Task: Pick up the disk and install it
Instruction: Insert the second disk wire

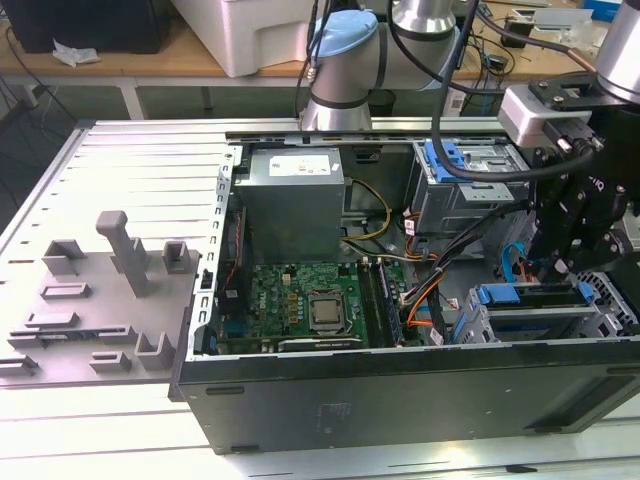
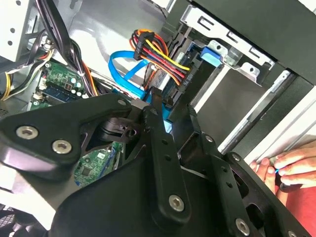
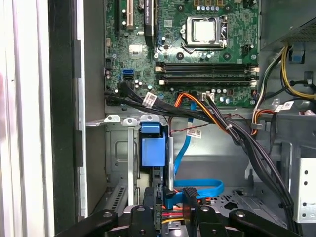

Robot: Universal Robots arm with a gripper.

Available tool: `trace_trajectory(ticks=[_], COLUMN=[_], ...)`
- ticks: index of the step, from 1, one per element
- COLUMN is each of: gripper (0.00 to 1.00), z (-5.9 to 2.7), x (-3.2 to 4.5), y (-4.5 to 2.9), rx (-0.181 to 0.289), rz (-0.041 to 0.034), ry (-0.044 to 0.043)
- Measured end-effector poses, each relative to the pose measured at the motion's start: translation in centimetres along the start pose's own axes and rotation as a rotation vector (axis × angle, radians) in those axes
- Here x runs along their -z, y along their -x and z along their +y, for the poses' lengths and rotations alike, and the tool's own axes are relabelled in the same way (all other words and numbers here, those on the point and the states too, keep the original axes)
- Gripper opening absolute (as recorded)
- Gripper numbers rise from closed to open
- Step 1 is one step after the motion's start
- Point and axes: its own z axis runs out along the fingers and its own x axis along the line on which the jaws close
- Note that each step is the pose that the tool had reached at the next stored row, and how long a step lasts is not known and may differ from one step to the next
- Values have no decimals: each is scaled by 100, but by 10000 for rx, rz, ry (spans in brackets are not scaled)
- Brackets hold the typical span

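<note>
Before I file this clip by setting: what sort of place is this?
Probably a robotics lab bench: an opened computer case lies on a slatted metal table, a robot arm is mounted behind it, and cluttered workbenches stand beyond.

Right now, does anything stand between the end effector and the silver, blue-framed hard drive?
Nothing visible does: the end effector sits right at the silver hard drive in its blue plastic carrier; a flat blue cable lies beside them.
</note>
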Motion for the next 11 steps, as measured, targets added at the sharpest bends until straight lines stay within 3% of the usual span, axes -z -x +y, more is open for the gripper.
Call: trace_trajectory(ticks=[7, 11], gripper=[36, 22], z=[1, 1], x=[-25, -30], y=[-12, -12], rx=[0, -1], rz=[-10, -10], ry=[0, 0])
